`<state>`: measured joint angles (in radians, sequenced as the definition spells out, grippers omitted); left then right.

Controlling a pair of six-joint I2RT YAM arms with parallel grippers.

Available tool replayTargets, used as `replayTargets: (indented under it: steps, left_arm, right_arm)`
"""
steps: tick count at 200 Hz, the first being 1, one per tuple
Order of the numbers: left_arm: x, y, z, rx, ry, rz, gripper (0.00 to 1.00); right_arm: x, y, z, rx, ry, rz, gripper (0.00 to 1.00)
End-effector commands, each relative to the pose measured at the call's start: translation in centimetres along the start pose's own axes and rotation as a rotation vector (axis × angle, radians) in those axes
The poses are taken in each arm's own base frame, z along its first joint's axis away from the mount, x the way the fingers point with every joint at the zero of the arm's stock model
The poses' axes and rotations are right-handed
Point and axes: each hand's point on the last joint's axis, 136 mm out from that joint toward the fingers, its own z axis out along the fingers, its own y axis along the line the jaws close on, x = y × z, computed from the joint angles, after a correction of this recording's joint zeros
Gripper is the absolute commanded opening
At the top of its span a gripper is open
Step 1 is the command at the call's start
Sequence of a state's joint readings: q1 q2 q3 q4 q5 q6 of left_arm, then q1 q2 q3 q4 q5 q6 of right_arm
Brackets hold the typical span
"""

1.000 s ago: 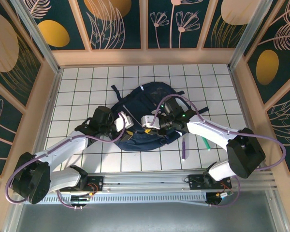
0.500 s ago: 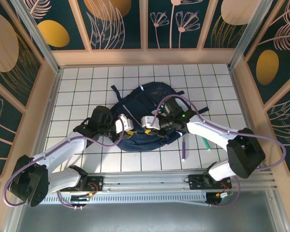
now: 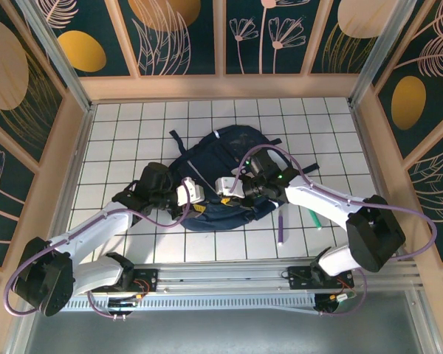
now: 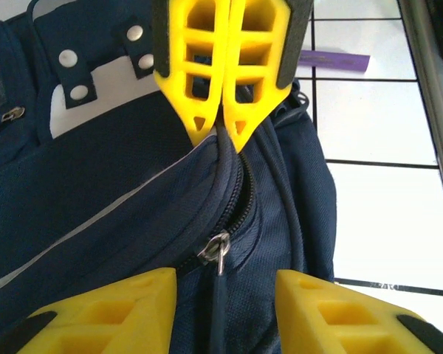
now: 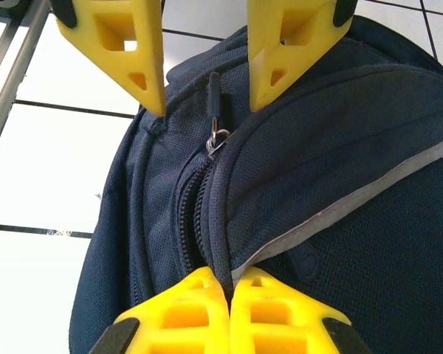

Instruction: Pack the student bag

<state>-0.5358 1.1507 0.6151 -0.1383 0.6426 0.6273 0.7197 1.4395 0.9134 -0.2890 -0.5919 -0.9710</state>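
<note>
The student bag (image 3: 225,147) lies flat in the middle of the top view, on the white gridded desk (image 3: 133,133). Both arms reach in over its lower edge from the bottom corners of the frame.

In the left wrist view the left gripper (image 4: 221,284) is at the bottom of the frame. Its yellow fingers stand partly open, one on either side of the bag's zip line. The metal zip pull (image 4: 220,251) hangs in the gap between them, and neither finger visibly touches it, so the gripper has hold of nothing.

In the right wrist view the right gripper (image 5: 229,274) is at the bottom centre. Its fingers are pressed together on the navy fabric of the bag, right where the zip seam runs in between the tips. The two grippers face each other along that seam, close together.

On the desk just right of the bag, toward the lower right of the top view, lie a purple pen (image 3: 281,228) and a green pen (image 3: 315,219). Neither touches the bag.
</note>
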Motion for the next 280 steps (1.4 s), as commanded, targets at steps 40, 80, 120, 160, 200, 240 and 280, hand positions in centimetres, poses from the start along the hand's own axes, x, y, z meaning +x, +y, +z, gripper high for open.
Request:
replayTargets:
  steps: [40, 80, 120, 160, 200, 240, 280]
  left_arm:
    - [2.7, 0.0, 0.2, -0.033, 0.091, -0.072, 0.28]
    - [3.2, 0.3, 0.3, -0.064, 0.096, -0.081, 0.23]
    - [2.2, -0.1, 0.8, 0.001, 0.055, -0.055, 0.23]
    - [1.5, -0.7, 1.1, 0.059, 0.024, -0.054, 0.22]
    - [1.0, -1.4, 1.2, 0.091, -0.013, -0.067, 0.24]
    - [1.0, -1.4, 1.1, 0.090, -0.017, -0.064, 0.00]
    - [-0.5, 0.2, 0.3, -0.002, -0.044, -0.063, 0.00]
  right_arm:
    - [-1.1, 0.8, -0.3, -0.021, -0.039, -0.041, 0.00]
    - [-1.5, 0.7, -0.4, -0.019, -0.049, -0.044, 0.00]
    - [-1.6, 0.7, -0.4, -0.023, -0.054, -0.047, 0.00]
    - [-1.6, 0.6, -0.4, -0.020, -0.053, -0.043, 0.00]
    - [-1.4, 0.6, -0.3, -0.018, -0.048, -0.037, 0.00]
    - [-1.3, 0.6, -0.2, -0.018, -0.045, -0.035, 0.00]
    - [-0.5, 1.2, -0.5, -0.008, -0.007, -0.052, 0.00]
